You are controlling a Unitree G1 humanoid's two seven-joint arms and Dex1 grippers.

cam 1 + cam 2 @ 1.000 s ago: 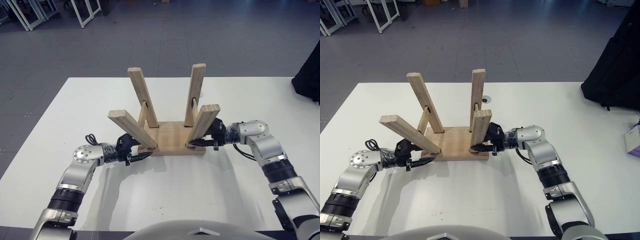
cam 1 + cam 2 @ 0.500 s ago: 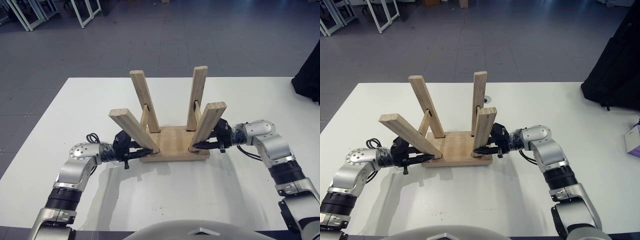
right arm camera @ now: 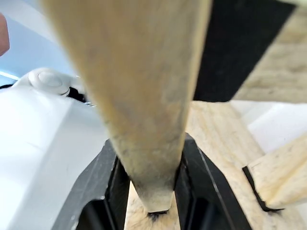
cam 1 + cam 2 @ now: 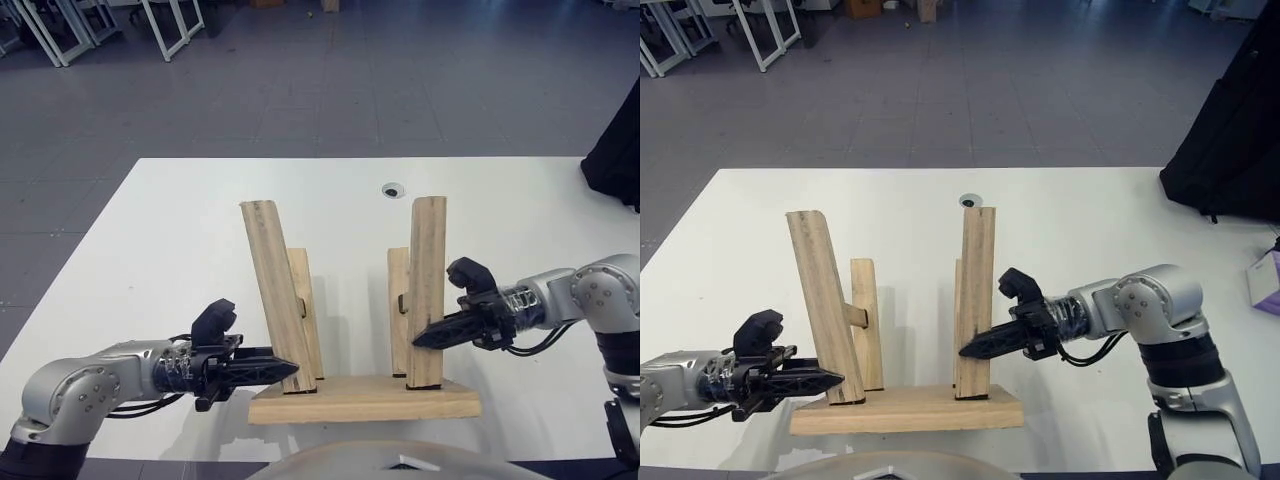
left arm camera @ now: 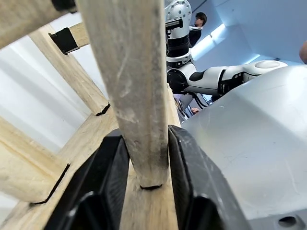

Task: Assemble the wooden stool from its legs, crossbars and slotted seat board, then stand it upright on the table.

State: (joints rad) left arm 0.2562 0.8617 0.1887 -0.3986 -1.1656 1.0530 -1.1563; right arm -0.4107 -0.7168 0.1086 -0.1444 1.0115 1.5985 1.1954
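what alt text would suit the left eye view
A tipped wooden stool is held legs pointing away over a white table. The left gripper clamps its near left leg, the right gripper its near right leg.

At my 12 o'clock lies a grommet (image 4: 392,189). At 2 a black bag (image 4: 1230,130) stands on the table. At 3, a purple box (image 4: 1267,279); at 10, white frames (image 4: 762,36).
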